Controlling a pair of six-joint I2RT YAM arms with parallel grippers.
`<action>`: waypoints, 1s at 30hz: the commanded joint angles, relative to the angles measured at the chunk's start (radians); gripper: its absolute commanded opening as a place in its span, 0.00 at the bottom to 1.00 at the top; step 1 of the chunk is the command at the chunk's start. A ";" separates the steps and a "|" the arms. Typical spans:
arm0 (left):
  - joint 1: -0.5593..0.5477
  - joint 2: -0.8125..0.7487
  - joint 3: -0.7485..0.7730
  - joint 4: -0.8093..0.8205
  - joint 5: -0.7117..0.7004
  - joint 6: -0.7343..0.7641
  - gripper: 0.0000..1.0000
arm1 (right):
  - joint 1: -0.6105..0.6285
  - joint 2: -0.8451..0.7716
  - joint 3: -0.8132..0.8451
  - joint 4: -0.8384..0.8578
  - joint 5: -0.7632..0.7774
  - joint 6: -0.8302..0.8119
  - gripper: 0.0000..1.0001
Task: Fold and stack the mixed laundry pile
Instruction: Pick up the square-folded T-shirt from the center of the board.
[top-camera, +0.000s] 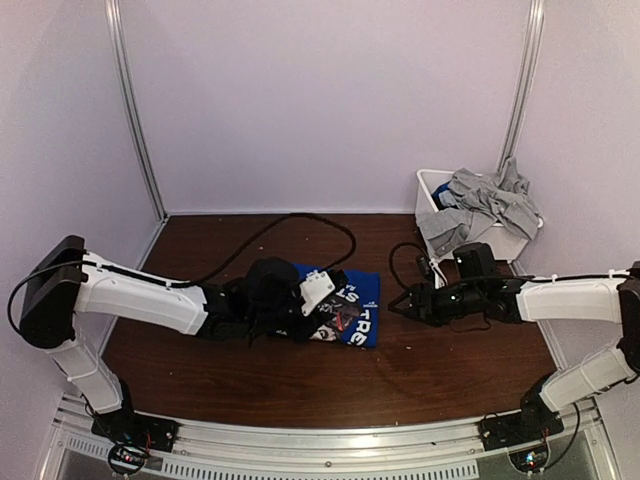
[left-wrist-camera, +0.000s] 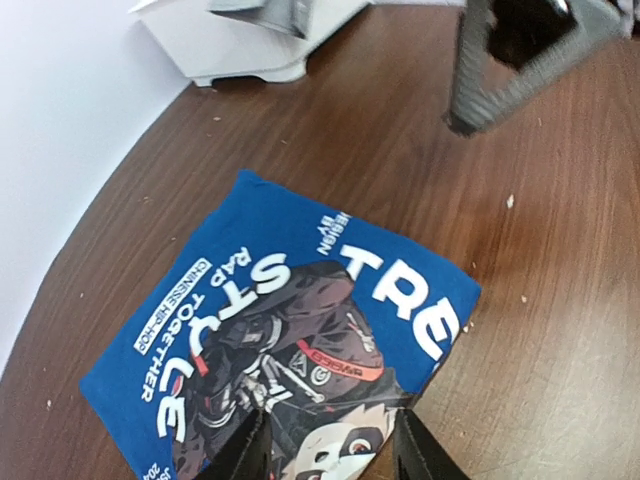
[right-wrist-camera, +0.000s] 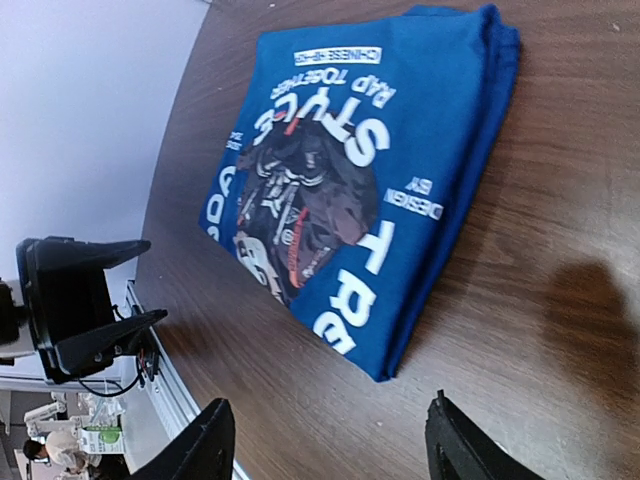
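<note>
Table (top-camera: 300, 370) is seen from above and behind; blue shirt (left-wrist-camera: 290, 220) is framed close, obliquely, by both wrist views.

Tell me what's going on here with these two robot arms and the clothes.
The two arms are working through laundry. A blue shirt with white print lies folded flat on the brown table. The left tool hovers over one edge of it, fingers apart, gripping nothing. The right tool is open too, on the shirt's other side and clear of it. Grey garments sit heaped in the white bin at the far right, not yet folded.
</note>
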 joint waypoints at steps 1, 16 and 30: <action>-0.072 0.147 0.117 -0.080 -0.096 0.283 0.40 | -0.045 -0.060 -0.052 -0.023 0.031 0.023 0.65; -0.141 0.457 0.314 -0.120 -0.186 0.469 0.28 | -0.070 -0.011 -0.152 0.115 -0.028 0.085 0.65; -0.142 0.444 0.352 -0.086 -0.112 0.433 0.00 | -0.058 0.134 -0.159 0.289 -0.038 0.186 0.75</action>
